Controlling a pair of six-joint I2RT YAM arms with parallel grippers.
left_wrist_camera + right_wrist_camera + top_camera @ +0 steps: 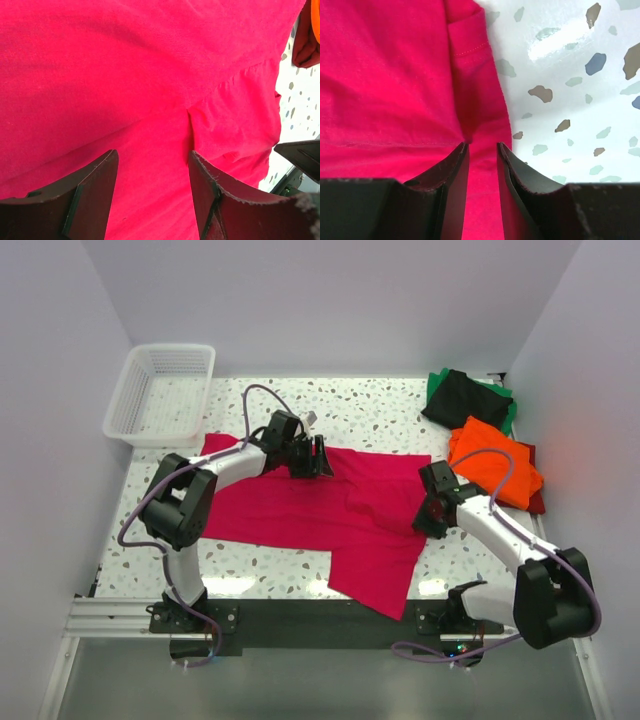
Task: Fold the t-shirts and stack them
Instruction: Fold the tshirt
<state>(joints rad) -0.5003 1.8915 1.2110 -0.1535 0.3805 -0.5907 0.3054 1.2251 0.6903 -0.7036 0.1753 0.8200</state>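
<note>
A crimson-pink t-shirt [300, 510] lies spread across the speckled table [370, 410], with one flap reaching toward the front edge. My left gripper [318, 458] hovers over the shirt's far edge. In the left wrist view its jaws [153, 153] stand wide apart above the red cloth [125, 75], holding nothing. My right gripper [430, 518] sits at the shirt's right edge. Its fingers [482, 145] are parted a little, and a crease of red cloth [385, 75] lies loose in the gap. Folded orange [495, 462], black [465, 398], green [508, 410] and dark red [537, 502] t-shirts lie at the back right.
A white mesh basket [160, 390] stands at the back left corner. White walls close in the table on three sides. The black rail with both arm bases runs along the near edge. Bare speckled tabletop [570, 100] shows just right of the shirt's edge.
</note>
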